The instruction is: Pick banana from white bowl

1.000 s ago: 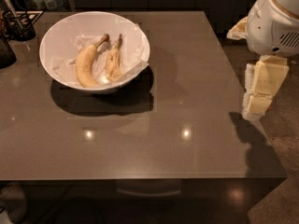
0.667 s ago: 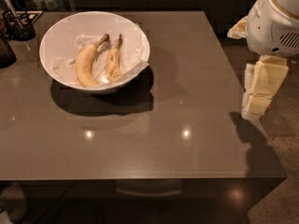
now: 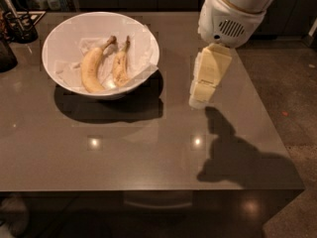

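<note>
The white bowl (image 3: 64, 38) stands on the table's far left, lined with crumpled white paper. Two bananas lie in it side by side. The banana (image 3: 120, 66) with brown bruised patches and a dark stem is the right one. A cleaner, evenly yellow banana (image 3: 90, 69) lies to its left. My gripper (image 3: 199, 99) hangs point-down over the table, to the right of the bowl and a little nearer than the bananas, clear of the rim. It holds nothing that I can see.
The brown table (image 3: 148, 152) has its right edge just past the gripper and its front edge near the bottom. A dark wire holder (image 3: 20, 26) and a dark object (image 3: 6, 56) stand at the far left. The floor (image 3: 292, 88) lies to the right.
My arm and gripper have moved left, from the table's right edge to over the table near the bowl. The bowl and both bananas have not moved.
</note>
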{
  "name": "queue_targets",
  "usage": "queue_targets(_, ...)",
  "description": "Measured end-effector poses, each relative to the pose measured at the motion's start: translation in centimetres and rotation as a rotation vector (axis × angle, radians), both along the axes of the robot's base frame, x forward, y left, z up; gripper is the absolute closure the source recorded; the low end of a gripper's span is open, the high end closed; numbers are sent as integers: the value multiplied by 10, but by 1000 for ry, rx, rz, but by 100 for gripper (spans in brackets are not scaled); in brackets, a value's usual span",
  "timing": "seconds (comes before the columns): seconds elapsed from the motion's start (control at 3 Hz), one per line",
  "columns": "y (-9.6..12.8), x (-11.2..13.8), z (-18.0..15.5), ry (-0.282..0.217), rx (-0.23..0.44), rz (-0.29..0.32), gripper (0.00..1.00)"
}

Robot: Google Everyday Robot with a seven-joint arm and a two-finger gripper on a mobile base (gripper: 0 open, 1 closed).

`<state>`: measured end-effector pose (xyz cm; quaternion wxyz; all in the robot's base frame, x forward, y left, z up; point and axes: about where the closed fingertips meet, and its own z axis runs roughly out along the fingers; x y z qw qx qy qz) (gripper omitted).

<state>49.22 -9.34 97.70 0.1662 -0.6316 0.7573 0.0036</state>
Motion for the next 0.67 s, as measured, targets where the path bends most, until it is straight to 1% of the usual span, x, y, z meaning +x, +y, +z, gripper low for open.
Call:
queue_targets(0.33,30,12,2,89,89,-22,0)
queue_targets(0.67,36,12,7,74,115,-15,0)
